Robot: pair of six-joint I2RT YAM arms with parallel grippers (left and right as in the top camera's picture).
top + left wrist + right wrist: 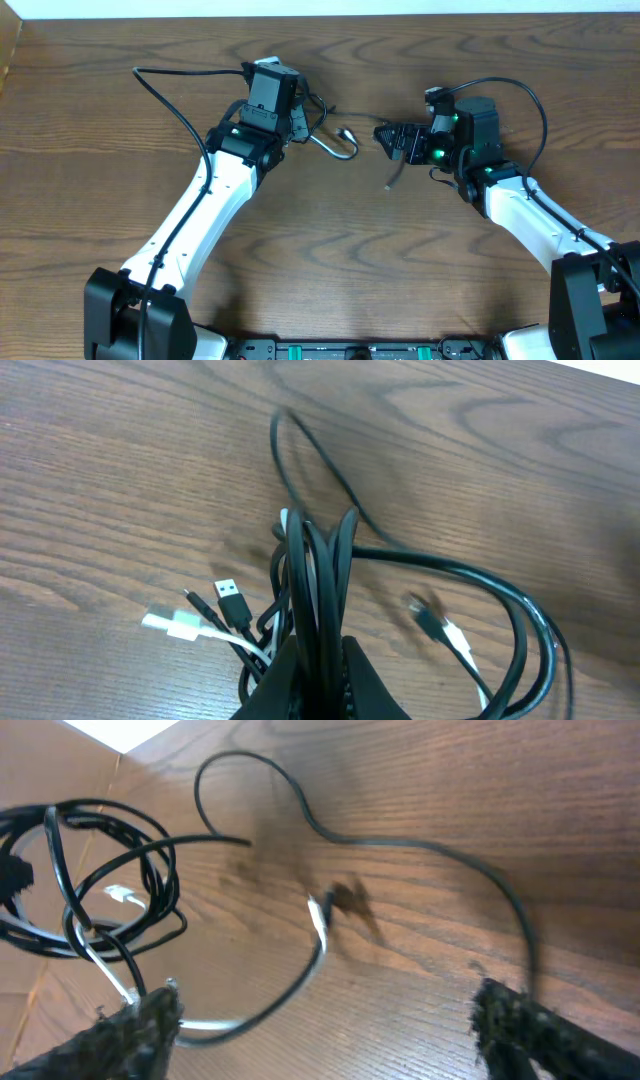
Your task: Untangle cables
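My left gripper [297, 120] is shut on a bundle of cables [318, 575], black and white cords running up between its jaws [322, 665]. A black USB plug [231, 601] and a white plug [168, 624] hang in the air to the left of the jaws. A black loop [525, 625] hangs out to the right. In the overhead view a loop [343, 147] curls from the bundle toward my right gripper [393, 141]. My right gripper [325, 1010] is open and empty. A thin black cable [400, 845] and a curved black-and-white cord [310, 955] lie in front of it.
The wooden table [320, 260] carries everything. A loose cable end [392, 178] lies just below the right gripper. The coiled bundle shows at the left of the right wrist view [90, 870]. Thick black arm wires [165, 85] arc over the table behind both arms.
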